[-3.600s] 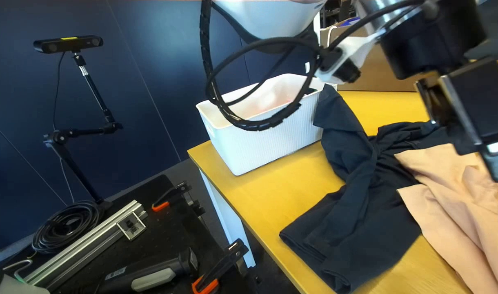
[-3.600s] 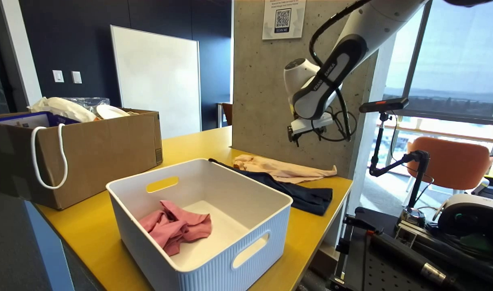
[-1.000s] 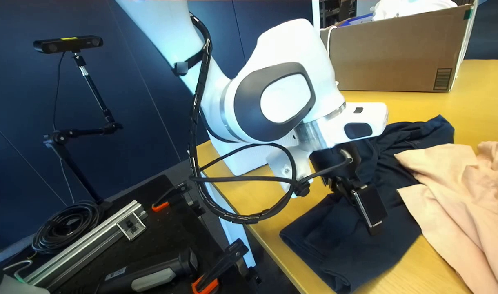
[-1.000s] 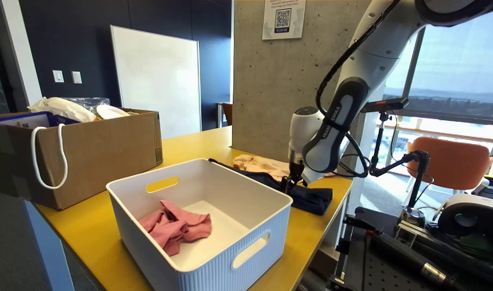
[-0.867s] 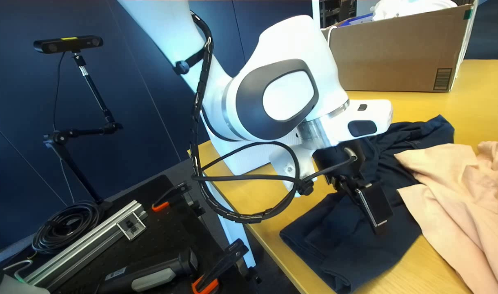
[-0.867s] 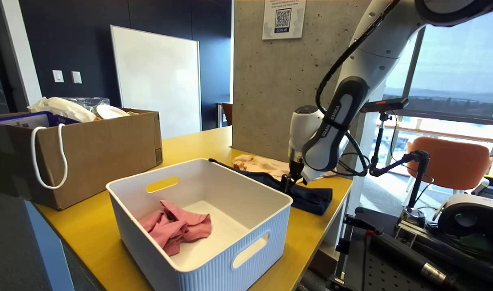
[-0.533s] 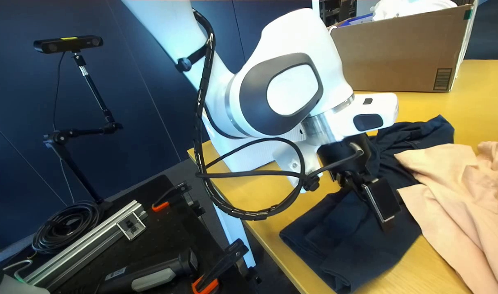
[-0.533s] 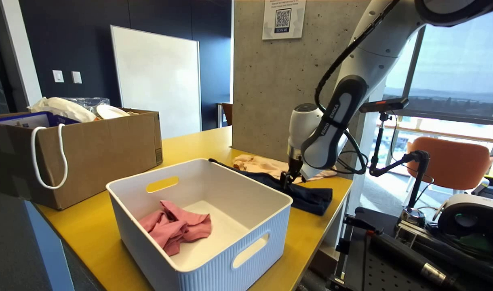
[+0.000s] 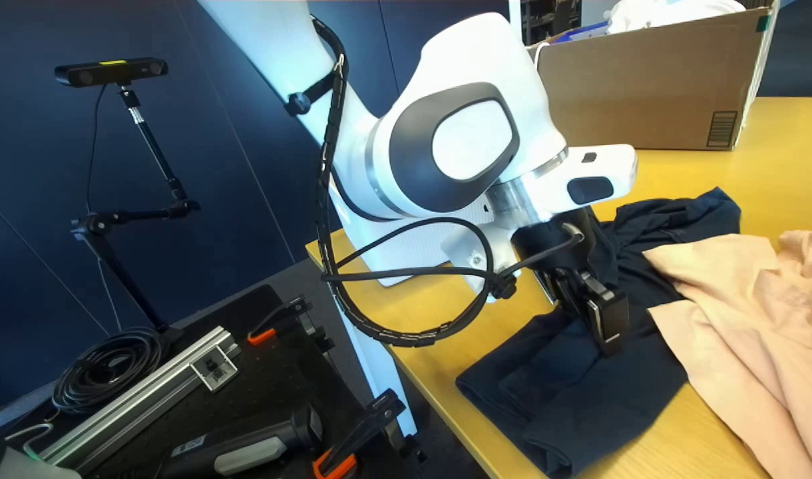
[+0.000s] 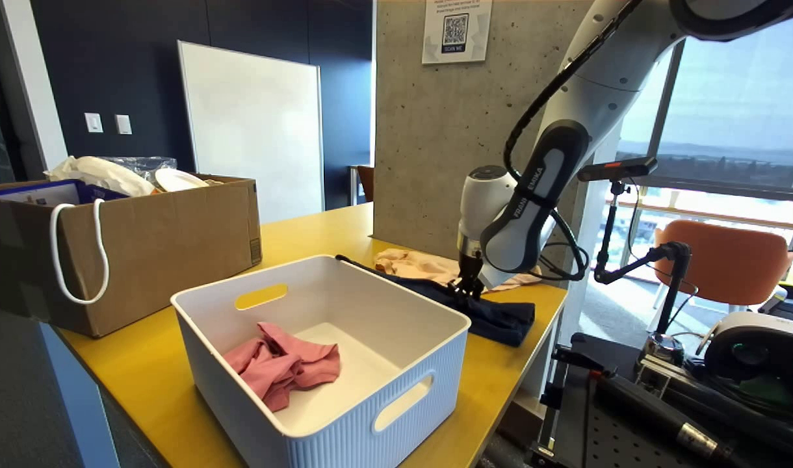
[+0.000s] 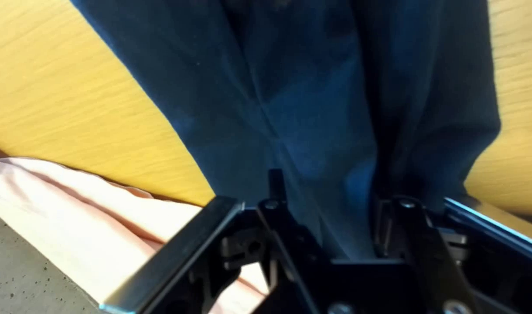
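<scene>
A dark navy garment (image 9: 572,426) lies crumpled on the yellow table in both exterior views and fills the middle of the wrist view. My gripper (image 11: 329,196) points down onto it, its fingers partway apart. Folds of the navy fabric run between them, and a gap between the fingers still shows. Whether both fingertips press on the fabric I cannot tell. In an exterior view the gripper (image 10: 467,294) touches or nearly touches the garment's upper side. A peach garment (image 9: 745,319) lies beside the navy one, and its edge is at lower left in the wrist view.
A white ribbed basket (image 10: 370,416) holding a pink cloth (image 10: 286,364) stands close beside the navy garment. A cardboard box (image 10: 175,240) with a white rope handle sits farther along the table. A concrete pillar (image 10: 429,162) rises behind the peach garment. A black cart (image 9: 266,386) adjoins the table.
The arm has come down from above the garments onto the navy one. During the last half second the fingers have drawn closer together, and the hand has shifted slightly.
</scene>
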Robot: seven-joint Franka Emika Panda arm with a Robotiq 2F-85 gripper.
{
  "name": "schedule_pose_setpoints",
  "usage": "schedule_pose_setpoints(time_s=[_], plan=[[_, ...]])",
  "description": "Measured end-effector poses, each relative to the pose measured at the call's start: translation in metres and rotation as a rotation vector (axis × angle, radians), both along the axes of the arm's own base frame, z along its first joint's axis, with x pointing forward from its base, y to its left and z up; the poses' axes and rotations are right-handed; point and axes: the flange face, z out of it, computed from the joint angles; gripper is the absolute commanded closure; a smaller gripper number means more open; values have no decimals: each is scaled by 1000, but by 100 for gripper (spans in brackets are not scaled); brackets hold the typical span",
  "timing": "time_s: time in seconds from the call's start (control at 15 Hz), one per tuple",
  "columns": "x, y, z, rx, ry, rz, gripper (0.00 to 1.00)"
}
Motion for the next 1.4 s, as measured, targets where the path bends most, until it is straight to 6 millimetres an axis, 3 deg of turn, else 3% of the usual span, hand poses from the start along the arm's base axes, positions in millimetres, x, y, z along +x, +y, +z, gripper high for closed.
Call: schedule_pose_setpoints(time_s=[0.13, 0.6, 0.8, 1.07, 1.4], plan=[[0, 1, 0, 0, 0, 2, 99], [0, 3, 1, 2, -2, 1, 99], [-2, 11, 12, 4, -12, 5, 99], [-5, 42, 47, 13, -42, 30, 99], [2, 99, 81, 38, -37, 89, 99]])
